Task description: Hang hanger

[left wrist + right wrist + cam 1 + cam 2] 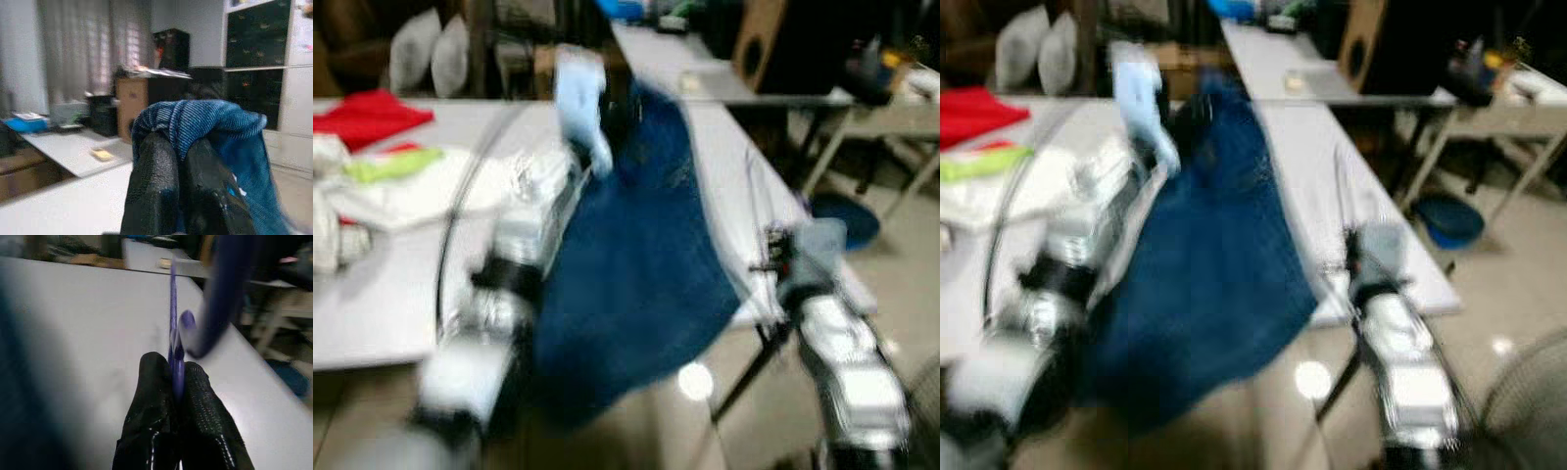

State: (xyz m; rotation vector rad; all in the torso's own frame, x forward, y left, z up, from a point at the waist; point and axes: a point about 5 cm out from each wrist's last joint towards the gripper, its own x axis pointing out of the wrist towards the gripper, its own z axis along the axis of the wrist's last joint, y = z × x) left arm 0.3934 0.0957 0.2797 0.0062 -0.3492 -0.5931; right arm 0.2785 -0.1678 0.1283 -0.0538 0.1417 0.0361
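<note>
A dark blue denim garment [636,255] hangs from my left gripper [178,147], which is shut on its top edge; both black fingers [151,186] press together under the cloth. The garment hangs in the air in front of the white table [372,294], and the pale blue piece [579,103] at its top is part of my left gripper. My right gripper [177,364] is shut on a thin purple hanger [173,308], whose thicker hook [220,293] curves up beside it. In the eye views, which are blurred, the right gripper [773,250] is to the right of the garment, over the table's edge.
A red cloth [372,113], a green item [391,164] and white fabric lie on the table's left part. A second long table [705,78] runs behind. A blue round object [847,217] sits on the floor at right, and a fan [1528,411] stands nearer.
</note>
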